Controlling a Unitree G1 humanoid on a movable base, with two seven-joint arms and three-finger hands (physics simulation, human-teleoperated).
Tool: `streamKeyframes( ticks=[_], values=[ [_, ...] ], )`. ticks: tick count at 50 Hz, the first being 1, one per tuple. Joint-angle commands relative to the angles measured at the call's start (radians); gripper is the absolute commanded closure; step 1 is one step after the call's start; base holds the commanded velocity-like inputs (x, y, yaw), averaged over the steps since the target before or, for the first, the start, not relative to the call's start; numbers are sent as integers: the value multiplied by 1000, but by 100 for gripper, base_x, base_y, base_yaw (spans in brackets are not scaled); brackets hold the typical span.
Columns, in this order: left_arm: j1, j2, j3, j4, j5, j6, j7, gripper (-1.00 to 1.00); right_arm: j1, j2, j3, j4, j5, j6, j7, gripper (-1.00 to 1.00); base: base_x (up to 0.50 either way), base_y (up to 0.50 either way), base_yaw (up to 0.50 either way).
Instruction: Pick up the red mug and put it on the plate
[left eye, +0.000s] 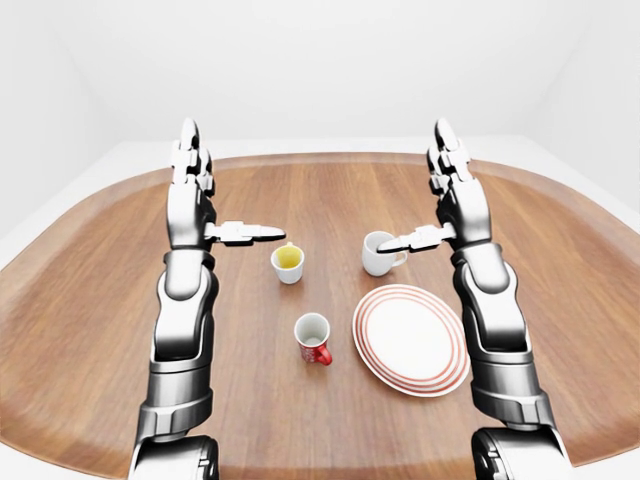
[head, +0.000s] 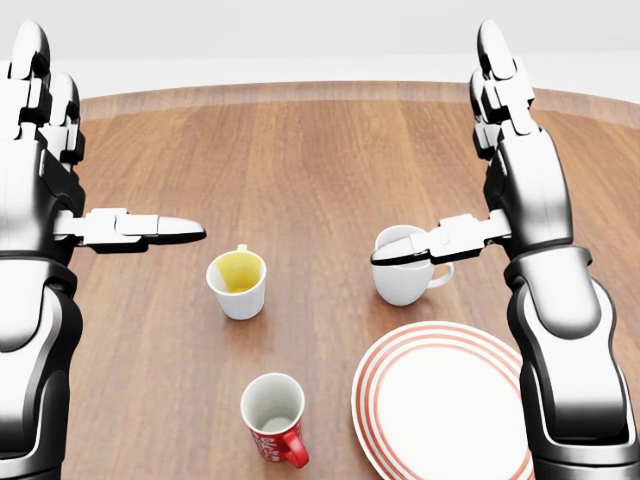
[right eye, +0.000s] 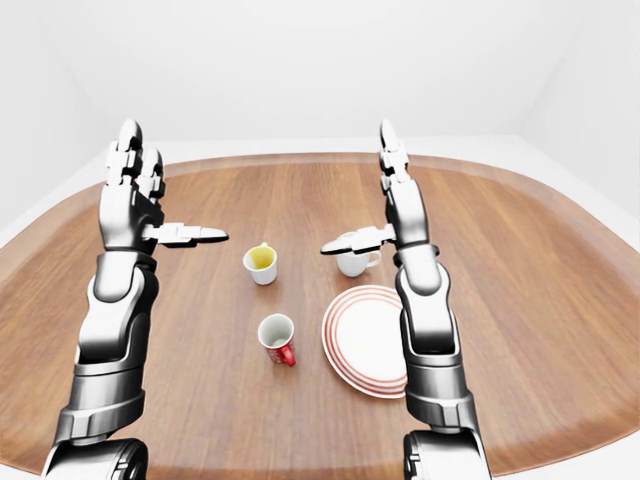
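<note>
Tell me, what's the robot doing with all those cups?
Nothing is picked up yet. The robot holds its left hand and right hand up, open, above the wooden table. The red mug stands untouched beside the striped plate. A yellow-lined cup and a white cup stand farther up the head view.

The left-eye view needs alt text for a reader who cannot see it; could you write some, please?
Two open robot hands, left hand and right hand, are raised over a wooden table. Between the arms stand a red mug, a striped plate, a yellow-lined cup and a white cup.
</note>
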Motion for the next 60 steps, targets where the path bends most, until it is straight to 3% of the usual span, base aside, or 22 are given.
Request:
streamKeyframes(
  ticks=[1, 10, 25, 60],
  values=[
    [2, 2, 1, 5, -4, 0, 1, -100, -10, -12, 20, -4, -26, 0, 29, -100, 0, 0, 0],
    [6, 4, 5, 9, -8, 0, 0, -100, -72, -29, 52, 155, -162, 0, 101, -100, 0, 0, 0],
    [3, 4, 2, -4, -7, 0, -2, -100, -121, 0, 98, 198, -393, 0, 246, -100, 0, 0, 0],
    [-1, 8, 6, -1, -7, 0, -6, -100, -158, 86, 154, 362, -566, 0, 313, -100, 0, 0, 0]
  ],
)
